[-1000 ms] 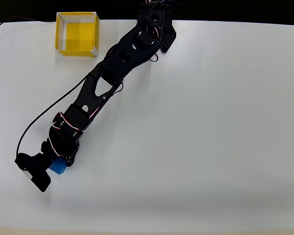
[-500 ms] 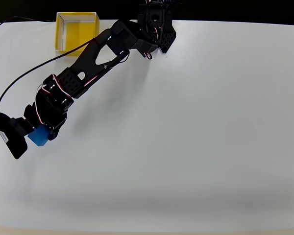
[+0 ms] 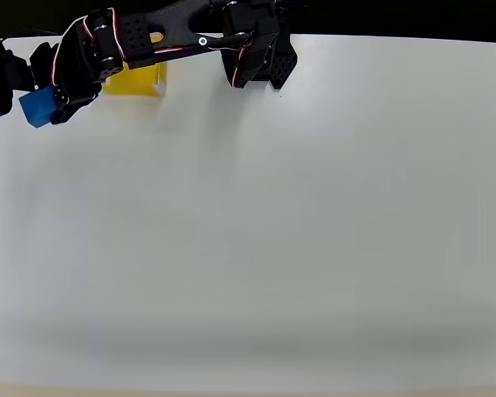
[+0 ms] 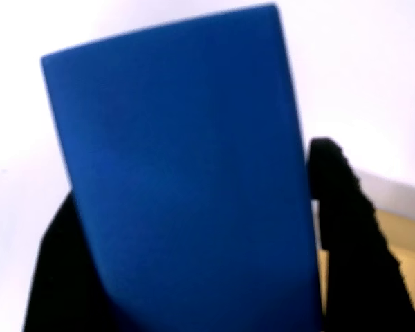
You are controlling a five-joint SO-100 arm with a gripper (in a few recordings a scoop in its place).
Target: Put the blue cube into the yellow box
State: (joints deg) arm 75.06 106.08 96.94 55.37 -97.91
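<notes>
- The table [image 3: 314,231] is a plain white surface reaching across nearly the whole overhead view, with a dark strip beyond its far edge.
- The yellow box [image 3: 136,78] sits on it at the far left corner — its yellow side shows below the black arm that crosses over it.
- The arm's black base [image 3: 260,58] stands on the table at the far edge, right of the box and apart from it.
</notes>
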